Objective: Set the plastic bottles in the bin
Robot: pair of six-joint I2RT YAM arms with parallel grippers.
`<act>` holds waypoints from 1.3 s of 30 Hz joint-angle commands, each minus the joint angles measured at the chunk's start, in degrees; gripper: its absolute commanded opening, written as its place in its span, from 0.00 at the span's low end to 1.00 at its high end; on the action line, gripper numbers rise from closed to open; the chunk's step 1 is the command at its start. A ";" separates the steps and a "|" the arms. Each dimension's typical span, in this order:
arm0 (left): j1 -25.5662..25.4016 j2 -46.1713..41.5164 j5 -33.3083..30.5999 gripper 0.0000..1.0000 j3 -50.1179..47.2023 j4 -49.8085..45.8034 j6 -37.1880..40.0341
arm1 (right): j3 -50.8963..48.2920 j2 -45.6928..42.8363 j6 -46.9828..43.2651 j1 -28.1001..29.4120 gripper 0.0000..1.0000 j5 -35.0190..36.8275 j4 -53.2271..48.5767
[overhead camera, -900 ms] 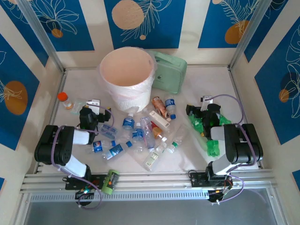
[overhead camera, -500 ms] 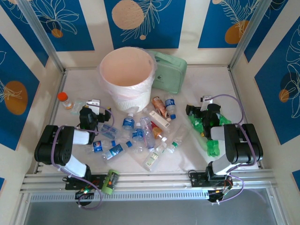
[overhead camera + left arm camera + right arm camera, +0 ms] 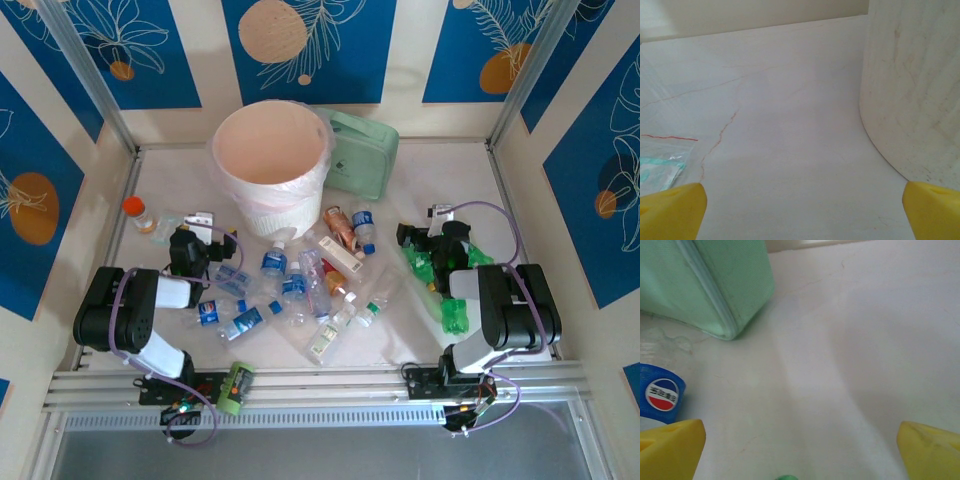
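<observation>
The plastic bottles [image 3: 300, 285] lie in a loose heap mid-table: clear ones with blue labels, a copper one [image 3: 340, 228], and green ones [image 3: 452, 315] by the right arm. The bin [image 3: 270, 150], a cream-white lined bucket, stands at the back. My left gripper [image 3: 200, 228] rests low, left of the heap. In the left wrist view it [image 3: 802, 215] is open over bare table, the bin wall [image 3: 912, 90] to its right. My right gripper [image 3: 437, 218] is open too [image 3: 800, 450], with a blue-labelled bottle [image 3: 660, 395] at its left fingertip [image 3: 670, 447] and a green cap [image 3: 786, 477] below.
A mint-green case [image 3: 362, 152] leans beside the bin, also at the top left of the right wrist view [image 3: 705, 280]. An orange-capped bottle [image 3: 135, 210] and a clear zip bag [image 3: 660, 162] lie at the far left. Patterned walls close in three sides.
</observation>
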 commanded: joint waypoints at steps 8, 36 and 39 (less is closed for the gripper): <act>-1.59 -32.58 -17.98 1.00 27.43 -58.78 -26.39 | 33.14 -22.83 38.35 -5.28 0.99 4.36 -73.50; -21.50 -40.30 0.50 0.83 37.65 -95.63 -41.52 | 60.72 11.27 30.52 47.06 0.90 -1.74 -93.63; -21.50 -40.54 -0.14 0.82 37.55 -95.40 -41.50 | 61.76 13.61 29.27 47.71 0.90 -2.11 -91.40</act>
